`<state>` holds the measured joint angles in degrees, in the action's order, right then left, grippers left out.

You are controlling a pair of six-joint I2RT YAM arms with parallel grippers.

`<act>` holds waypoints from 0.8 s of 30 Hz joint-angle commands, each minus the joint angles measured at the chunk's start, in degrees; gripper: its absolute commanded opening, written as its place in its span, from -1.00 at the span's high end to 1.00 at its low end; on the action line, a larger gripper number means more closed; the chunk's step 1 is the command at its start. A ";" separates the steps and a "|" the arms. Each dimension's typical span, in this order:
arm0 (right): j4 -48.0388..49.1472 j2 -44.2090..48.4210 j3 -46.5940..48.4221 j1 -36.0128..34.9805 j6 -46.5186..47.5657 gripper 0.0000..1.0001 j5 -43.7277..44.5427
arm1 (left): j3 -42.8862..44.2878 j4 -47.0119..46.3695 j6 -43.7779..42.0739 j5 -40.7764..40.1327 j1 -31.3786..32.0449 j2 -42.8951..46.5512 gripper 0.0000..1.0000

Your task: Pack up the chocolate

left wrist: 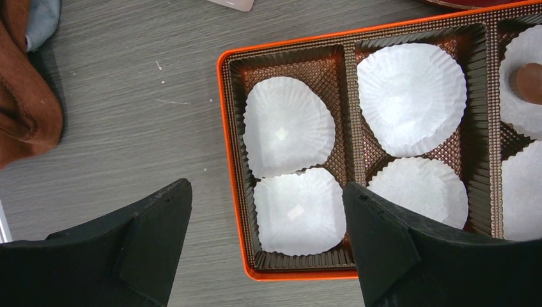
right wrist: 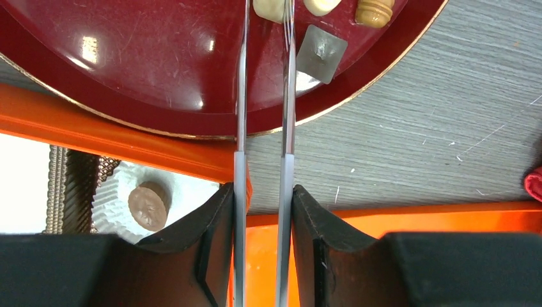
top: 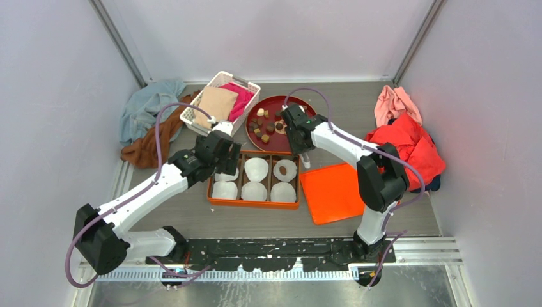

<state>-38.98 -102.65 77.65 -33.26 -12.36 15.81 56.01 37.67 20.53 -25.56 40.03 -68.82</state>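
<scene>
Pinched between the black fingers of the right hand (right wrist: pixel 263 192): thin metal tweezers (right wrist: pixel 240 185), prongs close together, reaching out over the rim of a dark red plate (right wrist: pixel 128 83). At the prong tips, cream and tan chocolate (right wrist: pixel 374 9) lying on the plate; cannot tell whether any of it is gripped. Nearer than that hand, one round brown piece (right wrist: pixel 148 206) resting in a white paper cup (right wrist: pixel 182 192) inside the orange box (right wrist: pixel 96 131). Just right of the box, flat on the grey desk (right wrist: pixel 415 128), an orange lid (top: pixel 332 192). Spread wide, the left hand (left wrist: pixel 265 188), hanging over the box's left column of white cups, well apart from the plate's chocolate. Farther left, a brown cloth (left wrist: pixel 25 96); beyond it, a white basket (top: pixel 220 96) at the far side.
</scene>
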 commanded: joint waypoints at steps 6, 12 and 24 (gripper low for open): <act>-0.27 7.06 3.16 0.19 -1.14 0.57 0.85 | 1.90 -0.82 -0.34 -1.56 0.14 0.57 -0.76; -5.15 13.02 3.50 0.12 -1.60 0.59 -3.33 | 1.98 -1.01 -0.50 -1.45 0.14 0.35 -0.76; -19.82 27.43 -1.89 -2.74 -2.58 0.59 -20.89 | 1.89 -1.00 -0.50 -2.08 0.14 0.61 -0.77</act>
<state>-52.60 -80.14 77.01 -33.76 -13.93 2.33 56.01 37.78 20.47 -25.89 40.01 -68.82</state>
